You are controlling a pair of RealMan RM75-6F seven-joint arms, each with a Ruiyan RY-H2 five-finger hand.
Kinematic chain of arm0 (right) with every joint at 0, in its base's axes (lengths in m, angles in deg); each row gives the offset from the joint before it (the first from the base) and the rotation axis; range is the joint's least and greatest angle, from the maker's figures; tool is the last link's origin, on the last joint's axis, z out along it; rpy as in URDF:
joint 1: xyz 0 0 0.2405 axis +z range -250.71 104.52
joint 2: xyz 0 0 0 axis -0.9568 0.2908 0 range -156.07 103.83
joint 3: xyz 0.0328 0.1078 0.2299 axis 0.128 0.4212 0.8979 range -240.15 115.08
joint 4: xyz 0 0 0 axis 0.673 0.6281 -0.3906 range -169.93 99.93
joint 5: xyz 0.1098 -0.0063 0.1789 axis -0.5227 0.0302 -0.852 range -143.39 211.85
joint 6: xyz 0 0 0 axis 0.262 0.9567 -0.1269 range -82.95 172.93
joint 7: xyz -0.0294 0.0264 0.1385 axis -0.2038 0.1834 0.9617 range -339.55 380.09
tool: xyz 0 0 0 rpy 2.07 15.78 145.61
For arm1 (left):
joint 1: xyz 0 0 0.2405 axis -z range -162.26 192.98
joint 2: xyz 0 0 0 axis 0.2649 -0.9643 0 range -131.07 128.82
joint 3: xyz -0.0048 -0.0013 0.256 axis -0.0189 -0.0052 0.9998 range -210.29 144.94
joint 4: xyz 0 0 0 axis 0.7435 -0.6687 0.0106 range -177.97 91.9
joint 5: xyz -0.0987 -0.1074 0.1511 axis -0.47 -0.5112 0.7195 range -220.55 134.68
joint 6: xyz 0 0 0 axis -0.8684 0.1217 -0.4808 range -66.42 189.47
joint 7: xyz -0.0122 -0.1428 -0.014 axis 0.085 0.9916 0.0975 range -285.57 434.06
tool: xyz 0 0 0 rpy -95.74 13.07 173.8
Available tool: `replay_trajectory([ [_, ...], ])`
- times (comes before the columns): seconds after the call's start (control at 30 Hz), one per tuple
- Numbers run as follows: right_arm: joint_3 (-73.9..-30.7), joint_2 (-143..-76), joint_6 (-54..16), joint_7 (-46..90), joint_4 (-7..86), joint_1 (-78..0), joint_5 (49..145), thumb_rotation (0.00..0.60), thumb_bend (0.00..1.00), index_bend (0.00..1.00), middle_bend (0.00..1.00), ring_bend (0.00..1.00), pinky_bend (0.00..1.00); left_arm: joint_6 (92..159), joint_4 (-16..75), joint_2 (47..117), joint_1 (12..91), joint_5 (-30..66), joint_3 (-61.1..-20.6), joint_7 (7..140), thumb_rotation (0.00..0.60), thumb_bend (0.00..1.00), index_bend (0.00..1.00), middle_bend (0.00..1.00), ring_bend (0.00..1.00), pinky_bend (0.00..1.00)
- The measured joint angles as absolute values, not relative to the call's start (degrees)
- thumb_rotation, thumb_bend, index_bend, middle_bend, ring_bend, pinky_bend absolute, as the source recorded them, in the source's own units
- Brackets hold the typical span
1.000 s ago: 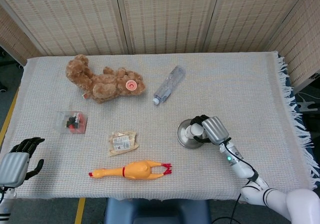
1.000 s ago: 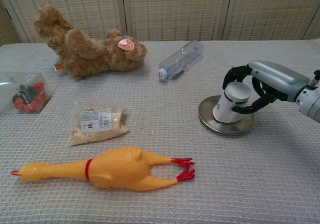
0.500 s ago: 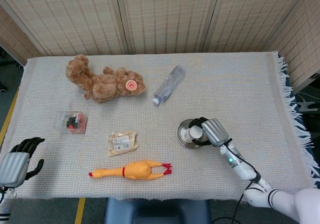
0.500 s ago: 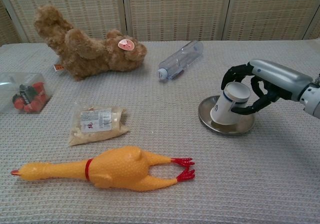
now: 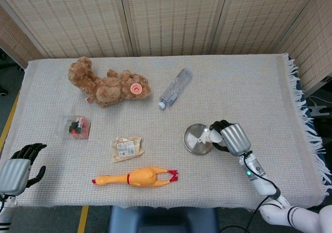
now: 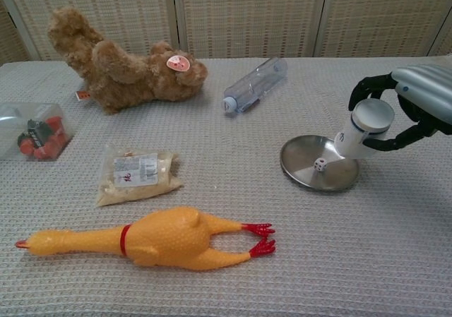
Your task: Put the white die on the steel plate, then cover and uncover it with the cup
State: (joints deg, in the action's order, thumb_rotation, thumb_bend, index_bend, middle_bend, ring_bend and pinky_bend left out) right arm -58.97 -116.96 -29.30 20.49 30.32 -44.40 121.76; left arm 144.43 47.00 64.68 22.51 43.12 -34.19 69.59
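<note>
The small white die (image 6: pixel 320 164) lies uncovered on the round steel plate (image 6: pixel 300 158), about at the plate's middle. My right hand (image 6: pixel 417 109) grips the white cup (image 6: pixel 360 128) upside down and tilted, raised above the plate's right rim. From the head view the plate (image 5: pixel 196 138) shows bare, with the cup (image 5: pixel 215 135) at its right edge inside my right hand (image 5: pixel 234 138). My left hand (image 5: pixel 18 168) rests at the table's near left corner, fingers open, holding nothing.
A brown teddy bear (image 5: pixel 109 85) and a clear plastic bottle (image 5: pixel 175 87) lie at the back. A yellow rubber chicken (image 5: pixel 136 177), a snack packet (image 5: pixel 127 147) and a clear box (image 5: pixel 75 127) of red items lie at the front left. The cloth's fringed edge (image 5: pixel 306 129) runs along the right.
My right hand has lifted the cup off the plate and carried it to the right. The die, hidden under the cup before, now shows. The left hand has not moved.
</note>
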Motion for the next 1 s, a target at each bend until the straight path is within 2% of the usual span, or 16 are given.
replay_trajectory([
  [0.13,-58.84,-115.12,-29.17,18.35,32.15,-46.89,119.01,0.600,0.14,0.46,0.43,0.37,0.72,144.14,47.02,64.72,22.55,42.92,-34.17,69.38,0.600,0.40,0.20,0.18,0.17,0.31],
  [0.33,-58.96,-113.81,-25.71,25.42,29.65,-48.50,116.17,0.600,0.14,0.45,0.43,0.37,0.72,143.50,47.35,64.67,22.73,42.50,-34.14,68.69,0.600,0.40,0.20,0.18,0.17,0.31],
  [0.4,-59.17,-113.49,-24.52,27.37,28.47,-48.95,115.72,0.600,0.13,0.41,0.43,0.36,0.72,143.36,47.37,64.69,22.77,42.45,-34.11,68.61,0.600,0.40,0.20,0.18,0.17,0.31],
  [0.43,-59.35,-113.34,-24.10,28.25,27.66,-49.26,115.63,0.600,0.13,0.34,0.41,0.33,0.70,143.32,47.39,64.69,22.79,42.43,-34.10,68.59,0.600,0.40,0.20,0.18,0.17,0.31],
  [0.47,-59.52,-113.22,-23.89,28.80,27.19,-49.50,115.63,0.600,0.13,0.25,0.37,0.28,0.67,143.29,47.35,64.68,22.78,42.39,-34.09,68.60,0.600,0.40,0.20,0.18,0.17,0.31],
  [0.5,-59.71,-113.05,-23.69,29.27,26.96,-49.69,115.71,0.600,0.13,0.21,0.34,0.26,0.64,143.29,47.31,64.69,22.77,42.39,-34.07,68.61,0.600,0.40,0.20,0.18,0.17,0.31],
  [0.57,-60.09,-112.54,-23.50,30.19,26.98,-49.99,116.15,0.600,0.12,0.08,0.22,0.13,0.51,143.30,47.30,64.71,22.78,42.41,-34.08,68.61,0.600,0.40,0.20,0.18,0.17,0.31],
  [0.63,-60.49,-111.82,-23.45,30.72,27.53,-50.26,116.69,0.600,0.12,0.02,0.14,0.04,0.38,143.25,47.24,64.74,22.80,42.36,-34.09,68.59,0.600,0.40,0.20,0.18,0.17,0.31],
  [0.67,-60.64,-111.50,-23.52,30.77,27.89,-50.40,116.93,0.600,0.11,0.00,0.10,0.01,0.32,143.21,47.23,64.75,22.81,42.35,-34.08,68.54,0.600,0.40,0.20,0.18,0.17,0.31],
  [0.73,-60.96,-110.76,-24.04,30.74,28.87,-50.80,117.56,0.600,0.11,0.00,0.06,0.00,0.26,143.08,47.21,64.76,22.87,42.29,-34.08,68.38,0.600,0.40,0.20,0.18,0.17,0.31],
  [1.0,-61.66,-109.06,-26.87,30.19,31.16,-52.15,119.26,0.600,0.10,0.00,0.00,0.00,0.12,142.89,47.13,64.83,22.84,42.04,-34.00,68.05,0.600,0.40,0.20,0.18,0.17,0.31],
])
